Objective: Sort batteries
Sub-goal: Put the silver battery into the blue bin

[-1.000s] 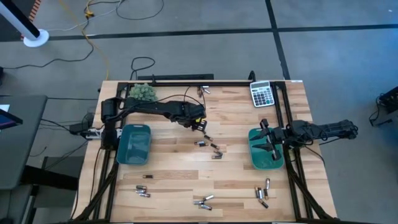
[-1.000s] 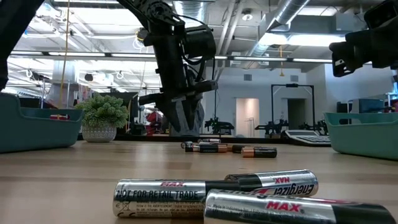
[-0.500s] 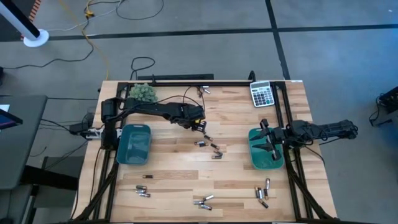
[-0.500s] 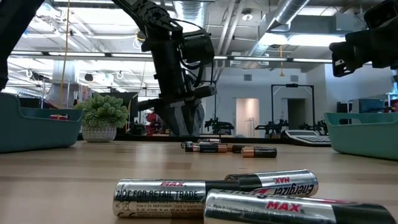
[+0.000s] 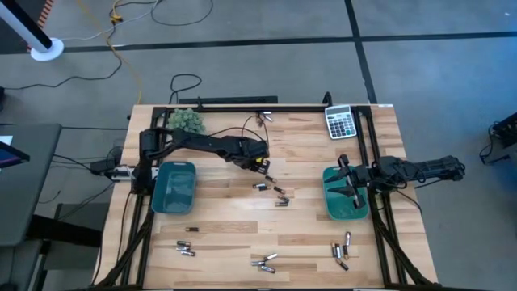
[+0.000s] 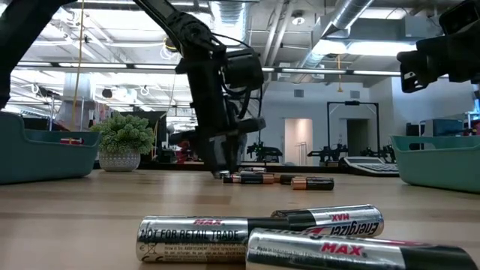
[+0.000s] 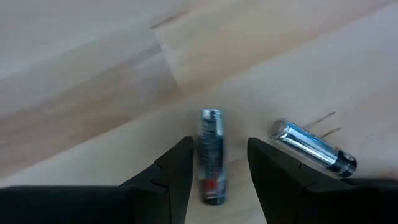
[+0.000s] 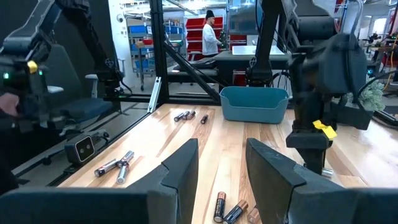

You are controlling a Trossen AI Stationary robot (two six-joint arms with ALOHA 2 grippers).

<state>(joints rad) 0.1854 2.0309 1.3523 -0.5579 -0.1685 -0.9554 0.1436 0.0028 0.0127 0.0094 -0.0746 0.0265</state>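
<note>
Calculator at the far right corner of the table, small potted plant at the far left, two teal bins at either side. Nothing blocking the middle.

Batteries scattered all over: a few mid-table, more clusters along the near edge, a couple by the far edge.

Left gripper down low over mid-table, fingers parted and straddling one silver battery lying flat between them, gripping nothing. Another battery just beside.

Right gripper hanging over the right bin, fingers apart, empty.

Straddled battery fully visible only from the left wrist; from above, hidden under the arm. Low view mostly near-edge batteries up close.
</note>
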